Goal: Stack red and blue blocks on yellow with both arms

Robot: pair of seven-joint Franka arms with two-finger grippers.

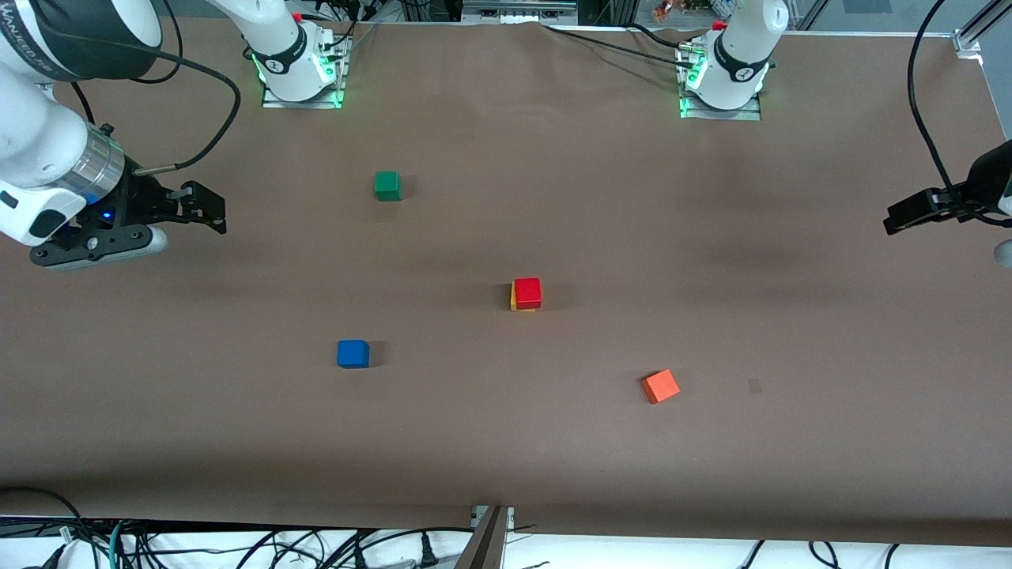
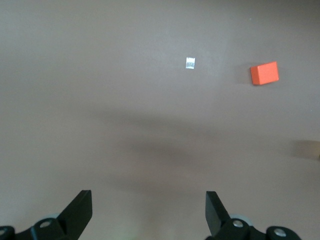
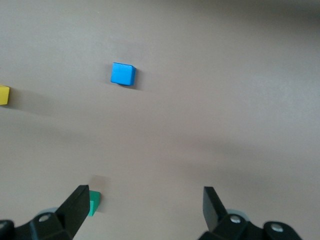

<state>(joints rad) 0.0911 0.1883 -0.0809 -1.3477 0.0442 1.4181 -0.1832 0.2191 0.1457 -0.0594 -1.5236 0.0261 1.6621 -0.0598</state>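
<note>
The red block [image 1: 527, 292] sits squarely on top of the yellow block [image 1: 522, 305], of which only a thin edge shows beneath it; this two-cube stack near the middle of the brown table [image 1: 506, 442] serves as my reference landmark. The blue block [image 1: 353, 353] lies on the table nearer to the front camera than the stack and toward my right arm's end, well apart from it. The green cube [image 1: 387, 186] lies farther from the front camera than the stack, also toward my right arm's end. The orange cube [image 1: 660, 386] lies nearer to the front camera than the stack, toward my left arm's end, turned at an angle to the table edge. My right gripper [image 1: 207, 210] hangs over bare table at my right arm's end, well apart from the stack, with its fingers [image 3: 77, 205] spread wide and holding nothing. My left gripper [image 1: 893, 220] hangs over bare table at my left arm's end, fingers [image 2: 79, 210] likewise spread wide and empty. Lettering on my right arm's upper black collar is only partly legible, so I do not report it. A small pale tag [image 2: 190, 63] lies on the table near the orange cube; no writing on it can be read.
</note>
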